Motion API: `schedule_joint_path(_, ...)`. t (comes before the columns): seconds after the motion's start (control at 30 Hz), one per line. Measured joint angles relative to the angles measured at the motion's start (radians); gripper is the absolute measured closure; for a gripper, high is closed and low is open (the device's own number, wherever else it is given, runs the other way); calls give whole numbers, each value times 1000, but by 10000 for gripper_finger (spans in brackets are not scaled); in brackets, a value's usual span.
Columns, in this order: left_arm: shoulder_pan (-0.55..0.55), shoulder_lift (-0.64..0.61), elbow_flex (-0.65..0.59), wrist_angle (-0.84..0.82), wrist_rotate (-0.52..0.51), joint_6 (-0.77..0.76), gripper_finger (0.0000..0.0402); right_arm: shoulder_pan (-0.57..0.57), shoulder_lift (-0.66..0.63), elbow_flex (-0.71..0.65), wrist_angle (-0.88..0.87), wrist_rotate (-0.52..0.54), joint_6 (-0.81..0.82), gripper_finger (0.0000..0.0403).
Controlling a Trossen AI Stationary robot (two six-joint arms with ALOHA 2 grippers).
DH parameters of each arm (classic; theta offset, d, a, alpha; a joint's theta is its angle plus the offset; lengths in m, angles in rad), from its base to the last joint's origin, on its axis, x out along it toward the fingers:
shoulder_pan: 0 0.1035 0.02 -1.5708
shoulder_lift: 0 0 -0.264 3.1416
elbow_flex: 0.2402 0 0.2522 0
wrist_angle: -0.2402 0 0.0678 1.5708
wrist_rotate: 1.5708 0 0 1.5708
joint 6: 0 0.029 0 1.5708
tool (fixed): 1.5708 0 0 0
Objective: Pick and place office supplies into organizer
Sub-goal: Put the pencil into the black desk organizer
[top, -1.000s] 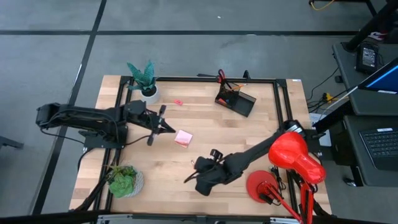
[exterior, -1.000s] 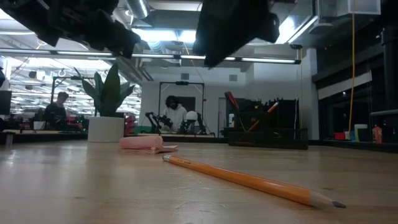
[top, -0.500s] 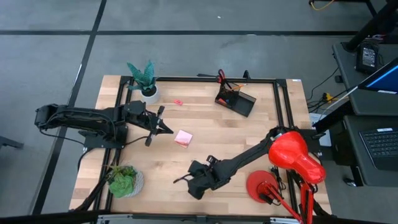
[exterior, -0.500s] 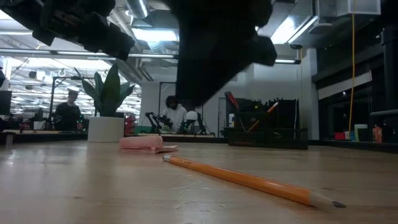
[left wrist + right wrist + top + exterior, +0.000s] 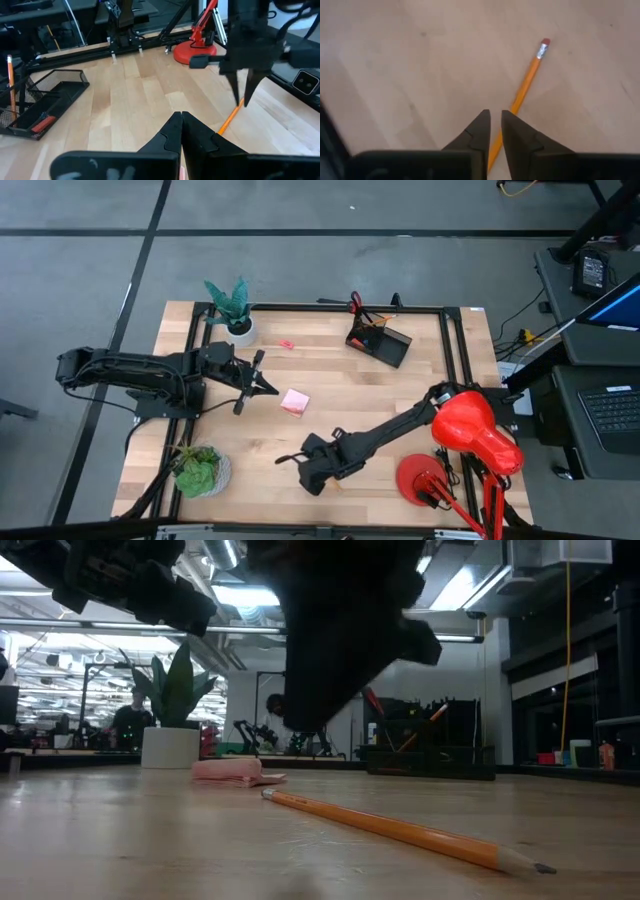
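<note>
An orange pencil (image 5: 525, 85) lies flat on the wooden table near its front edge, also seen in the low view (image 5: 400, 827). My right gripper (image 5: 495, 117) points steeply down just above the pencil's middle. Its fingers stand a narrow gap apart and the low view shows them clear of the table. It shows from the front in the left wrist view (image 5: 243, 100). My left gripper (image 5: 181, 116) is shut on nothing and hovers at mid-left (image 5: 272, 388), beside the pink sticky-note pad (image 5: 294, 401). The black organizer (image 5: 380, 340) stands at the far side with red-handled scissors (image 5: 355, 302) in it.
A potted plant (image 5: 230, 305) stands at the far left corner and another (image 5: 200, 470) at the near left. A red desk lamp (image 5: 470, 430) with its round base (image 5: 420, 480) is at the near right. A tiny red eraser (image 5: 287, 344) lies near the far plant.
My right gripper has come down toward the table and moved toward its left edge, ending over the pencil. The pencil has stayed where it lay.
</note>
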Motion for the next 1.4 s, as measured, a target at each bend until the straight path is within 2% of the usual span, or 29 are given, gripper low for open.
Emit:
schedule_joint_path(0.57,0,0,0,-1,0,0,398,-40,42,-5,-9,2,-4,254)
schedule_joint_path(0.97,0,1,0,-8,0,0,400,-42,91,-5,-11,3,-4,250)
schedule_joint_path(1.2,0,1,-1,-9,0,0,399,-42,98,0,-112,6,-5,250)
schedule_joint_path(1.4,0,1,-1,-8,0,0,398,-43,95,-2,-131,5,-38,250)
